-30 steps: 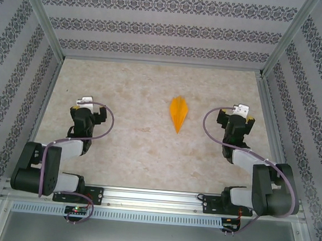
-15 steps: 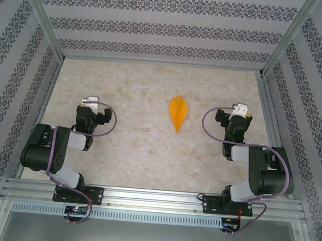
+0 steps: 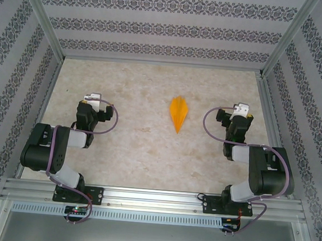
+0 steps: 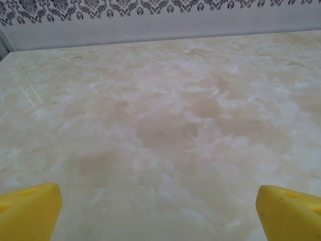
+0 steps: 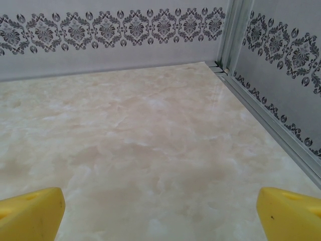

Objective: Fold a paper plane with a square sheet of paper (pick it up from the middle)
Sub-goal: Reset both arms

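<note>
The paper plane (image 3: 178,114) lies folded on the table (image 3: 147,153), tip toward 6 o'clock — little seems left to do. The left gripper (image 3: 90,99) at its 9 o'clock and the right gripper (image 3: 240,109) at 3 both gape, empty.

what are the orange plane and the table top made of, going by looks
Paper plane: thin matte orange paper, judging by its crisp lengthwise crease and sharp point. Table top: smooth beige marble-look surface with cloudy veining, perhaps laminate or printed sheet rather than stone.

no readable text, labels or numbers
</note>
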Robot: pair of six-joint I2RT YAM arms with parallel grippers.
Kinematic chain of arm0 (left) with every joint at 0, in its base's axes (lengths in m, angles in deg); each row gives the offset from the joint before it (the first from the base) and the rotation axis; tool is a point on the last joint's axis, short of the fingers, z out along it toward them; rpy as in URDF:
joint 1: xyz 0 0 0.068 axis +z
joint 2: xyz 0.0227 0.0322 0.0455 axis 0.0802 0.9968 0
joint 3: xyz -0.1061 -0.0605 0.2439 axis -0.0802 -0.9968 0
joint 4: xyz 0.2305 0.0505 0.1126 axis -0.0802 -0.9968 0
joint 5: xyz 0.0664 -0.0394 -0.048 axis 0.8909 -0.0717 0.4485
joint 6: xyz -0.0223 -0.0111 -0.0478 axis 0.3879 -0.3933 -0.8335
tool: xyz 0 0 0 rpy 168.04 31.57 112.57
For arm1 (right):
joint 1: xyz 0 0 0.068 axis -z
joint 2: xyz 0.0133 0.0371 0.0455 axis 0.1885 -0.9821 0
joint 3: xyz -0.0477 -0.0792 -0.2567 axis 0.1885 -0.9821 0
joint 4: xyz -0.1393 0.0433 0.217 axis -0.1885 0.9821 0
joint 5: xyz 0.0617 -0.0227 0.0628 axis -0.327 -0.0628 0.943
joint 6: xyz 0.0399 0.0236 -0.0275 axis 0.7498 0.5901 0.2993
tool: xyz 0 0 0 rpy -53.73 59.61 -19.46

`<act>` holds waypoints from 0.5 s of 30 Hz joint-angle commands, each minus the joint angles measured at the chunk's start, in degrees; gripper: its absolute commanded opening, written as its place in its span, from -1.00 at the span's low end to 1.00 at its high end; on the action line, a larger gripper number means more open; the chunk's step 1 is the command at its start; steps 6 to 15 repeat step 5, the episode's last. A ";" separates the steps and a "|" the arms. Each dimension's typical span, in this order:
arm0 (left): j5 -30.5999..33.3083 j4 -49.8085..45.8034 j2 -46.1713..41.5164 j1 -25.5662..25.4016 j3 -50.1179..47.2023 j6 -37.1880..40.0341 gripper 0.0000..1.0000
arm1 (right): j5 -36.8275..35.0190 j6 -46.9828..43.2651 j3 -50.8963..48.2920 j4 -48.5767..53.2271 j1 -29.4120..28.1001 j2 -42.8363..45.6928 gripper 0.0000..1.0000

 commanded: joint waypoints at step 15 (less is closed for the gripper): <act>-0.68 -0.67 0.33 -0.72 1.49 1.45 1.00 | 3.60 -0.57 -0.92 -3.62 0.34 -0.02 0.97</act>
